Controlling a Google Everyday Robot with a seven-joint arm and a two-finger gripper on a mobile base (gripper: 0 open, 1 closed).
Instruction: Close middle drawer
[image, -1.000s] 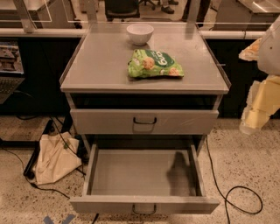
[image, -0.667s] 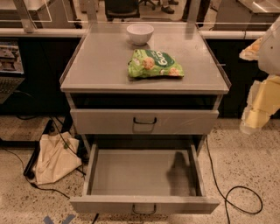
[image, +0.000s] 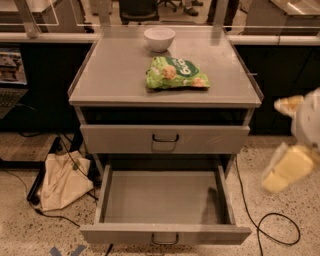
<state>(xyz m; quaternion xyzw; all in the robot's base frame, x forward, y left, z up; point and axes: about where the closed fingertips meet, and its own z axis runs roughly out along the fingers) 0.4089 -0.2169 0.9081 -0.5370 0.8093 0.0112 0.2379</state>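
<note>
The middle drawer (image: 165, 234) is pulled far out from the front of the desk (image: 115, 75). It is wide and not deep. You can look straight down at its flat grey bottom. Its low front panel sits near the bottom of the view, with a small dark wire handle (image: 165, 240) in the middle.

Just above it is another drawer (image: 120, 139) with a taller grey front. That one is pushed in, and it has a dark handle in the middle too.

A white bowl (image: 159, 38) stands on top of the desk, near the back edge. A green snack bag (image: 176, 73) lies flat in front of the bowl, a bit toward the right edge.

The pincer (image: 289, 169) is off past the right edge of the desk, higher than the open drawer. It hangs in the air, apart from the desk and from the drawer. It looks pale yellow and white. It is open and holds nothing.

A floppy cloth bag (image: 62, 180) lies on the speckled floor to the left of the desk. A dark cable (image: 295, 231) loops on the floor at the right.
</note>
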